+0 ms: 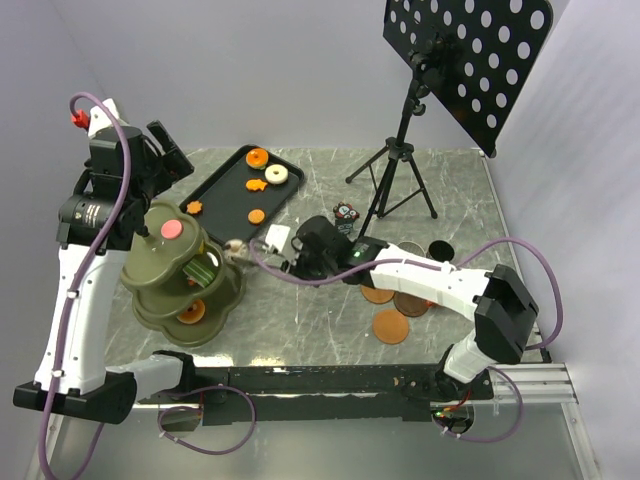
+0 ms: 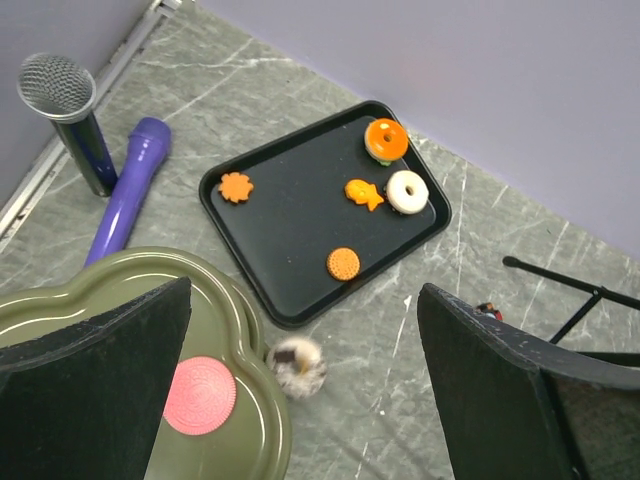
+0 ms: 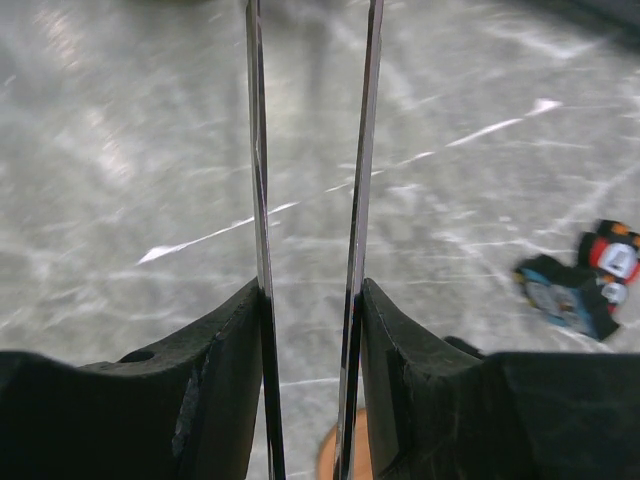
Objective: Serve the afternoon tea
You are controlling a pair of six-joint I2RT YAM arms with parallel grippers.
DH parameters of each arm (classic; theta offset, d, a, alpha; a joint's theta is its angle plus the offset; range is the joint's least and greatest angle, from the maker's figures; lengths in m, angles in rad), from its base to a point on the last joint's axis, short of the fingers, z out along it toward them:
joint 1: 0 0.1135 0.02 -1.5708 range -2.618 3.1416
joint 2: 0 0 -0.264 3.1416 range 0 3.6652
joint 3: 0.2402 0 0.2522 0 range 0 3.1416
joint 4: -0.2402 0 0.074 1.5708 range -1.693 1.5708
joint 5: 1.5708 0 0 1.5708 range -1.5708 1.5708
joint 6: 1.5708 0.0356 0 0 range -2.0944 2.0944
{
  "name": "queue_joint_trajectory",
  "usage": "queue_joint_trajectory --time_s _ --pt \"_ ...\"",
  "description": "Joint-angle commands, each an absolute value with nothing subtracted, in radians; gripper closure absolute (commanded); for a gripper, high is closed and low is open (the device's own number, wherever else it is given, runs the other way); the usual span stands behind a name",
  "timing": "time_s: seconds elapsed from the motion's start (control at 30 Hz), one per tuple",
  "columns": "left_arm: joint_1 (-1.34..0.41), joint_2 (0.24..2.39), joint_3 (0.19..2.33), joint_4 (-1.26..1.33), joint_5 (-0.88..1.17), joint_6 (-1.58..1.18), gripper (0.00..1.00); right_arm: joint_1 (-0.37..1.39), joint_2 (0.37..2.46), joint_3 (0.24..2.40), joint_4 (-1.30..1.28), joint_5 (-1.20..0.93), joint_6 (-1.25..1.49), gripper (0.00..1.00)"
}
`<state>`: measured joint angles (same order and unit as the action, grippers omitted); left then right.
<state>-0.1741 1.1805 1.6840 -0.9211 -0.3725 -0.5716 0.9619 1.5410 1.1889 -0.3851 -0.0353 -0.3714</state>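
A marble-patterned table point(image 1: 330, 340) seen from above. At near left stands a green tiered stand point(image 1: 150, 270) with a pink cookie point(image 1: 171, 228) on its top tier. The left gripper point(image 2: 300, 300) hangs over that tier, jaws wide apart and holding nothing. On the far side of the stand, a black tray point(image 2: 290, 230) carries an orange donut point(image 2: 386, 138), a white donut point(image 2: 407, 190) and three orange biscuits. A small white-and-brown pastry point(image 2: 297, 367) is held in the tips of the right gripper's tongs, beside the stand. At the centre, the right gripper point(image 3: 310, 300) is partly closed on thin metal tongs point(image 3: 258, 200), pinching both blades. Three brown saucers point(image 1: 390, 326) lie at near right.
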Motion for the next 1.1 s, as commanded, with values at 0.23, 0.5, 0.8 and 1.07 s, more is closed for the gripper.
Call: queue_joint_trajectory --time_s 0.23,0.5,0.8,1.07 --pt "-0.149 1.124 1.703 -0.874 -0.471 -0.546 0.00 1.028 1.474 1.137 -0.420 -0.098 -0.419 0.86" --pt "-0.143 1.112 1.657 -0.882 -0.443 -0.567 0.00 1.061 1.520 1.176 -0.407 -0.092 -0.425 0.85" --pt "-0.124 1.140 1.644 -0.816 -0.405 -0.490 0.00 1.062 1.574 1.230 -0.425 -0.078 -0.443 0.83" --pt "-0.068 1.141 1.649 -0.775 -0.338 -0.468 0.00 1.072 1.641 1.282 -0.440 -0.097 -0.440 0.80"
